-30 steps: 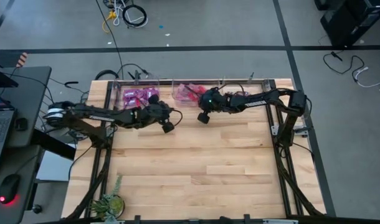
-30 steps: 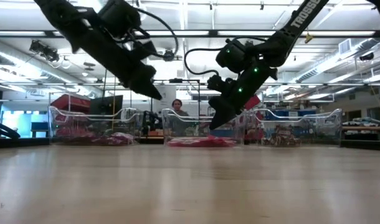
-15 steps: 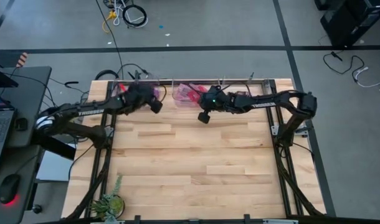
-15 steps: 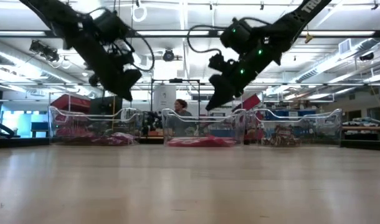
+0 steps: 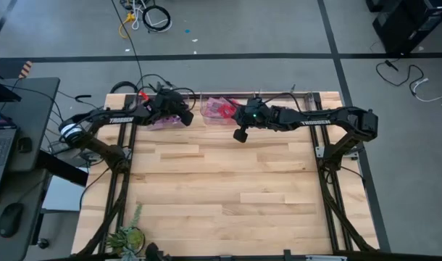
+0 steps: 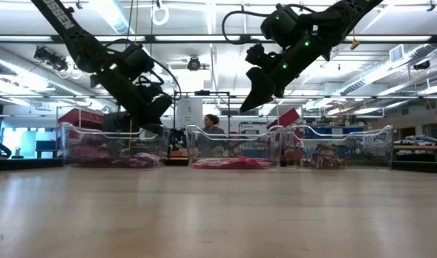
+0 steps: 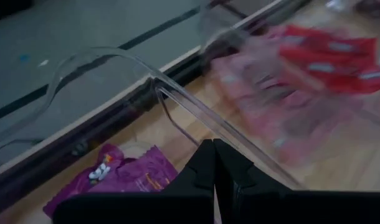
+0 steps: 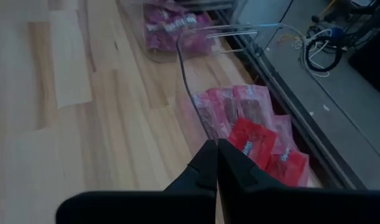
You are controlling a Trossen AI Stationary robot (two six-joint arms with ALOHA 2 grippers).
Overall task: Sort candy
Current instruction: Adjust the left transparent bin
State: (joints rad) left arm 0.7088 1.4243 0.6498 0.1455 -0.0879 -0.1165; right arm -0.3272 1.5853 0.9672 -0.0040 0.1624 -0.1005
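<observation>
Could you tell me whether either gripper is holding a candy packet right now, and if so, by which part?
Nothing is held. The left gripper and right gripper both have jaws shut with nothing between them.

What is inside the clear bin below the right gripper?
Red and pink candy packets lie flat in the clear bin under the right gripper. Lower packets are covered by those on top.

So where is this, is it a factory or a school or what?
Probably a robotics lab or workshop. The wooden table carries two robot arms over clear bins of candy. Cables lie on the taped floor, a laptop desk stands beside it, and ceiling strip lights run over more benches.
</observation>
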